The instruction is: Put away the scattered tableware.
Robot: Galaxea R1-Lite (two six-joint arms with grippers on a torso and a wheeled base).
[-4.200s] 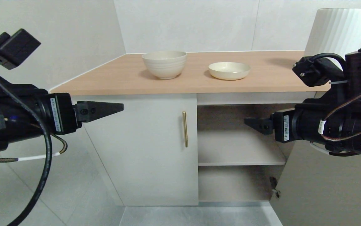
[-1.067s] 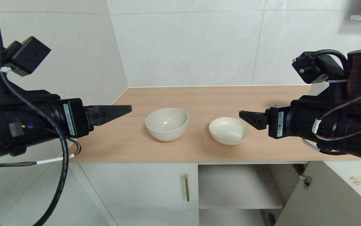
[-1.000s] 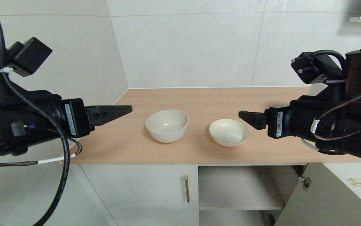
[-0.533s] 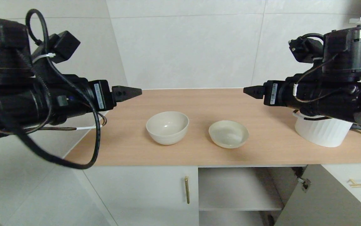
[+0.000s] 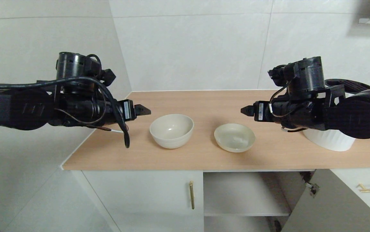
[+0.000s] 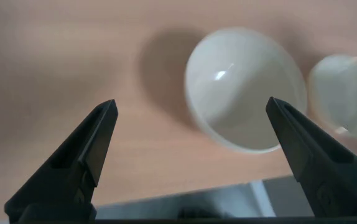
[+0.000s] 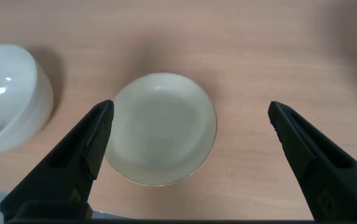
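A deep cream bowl (image 5: 171, 130) and a shallow cream dish (image 5: 234, 137) sit side by side on the wooden counter (image 5: 204, 103). My left gripper (image 5: 143, 111) hangs above the counter just left of the bowl (image 6: 244, 96), open, with nothing between its fingers. To the right of the dish (image 7: 162, 129), my right gripper (image 5: 245, 111) hovers above it, also open and empty. In the right wrist view the bowl (image 7: 7, 93) lies beside the dish.
A white ribbed container (image 5: 328, 140) stands on the counter behind my right arm. Below the counter a cabinet compartment (image 5: 242, 193) has its door (image 5: 333, 206) swung open, with a shelf inside. A shut door with a brass handle (image 5: 191, 195) is to its left.
The head view rose from the cabinet front to the countertop. Both arms then lifted, swung inward and lowered, so the grippers now hover beside the bowl and the dish.
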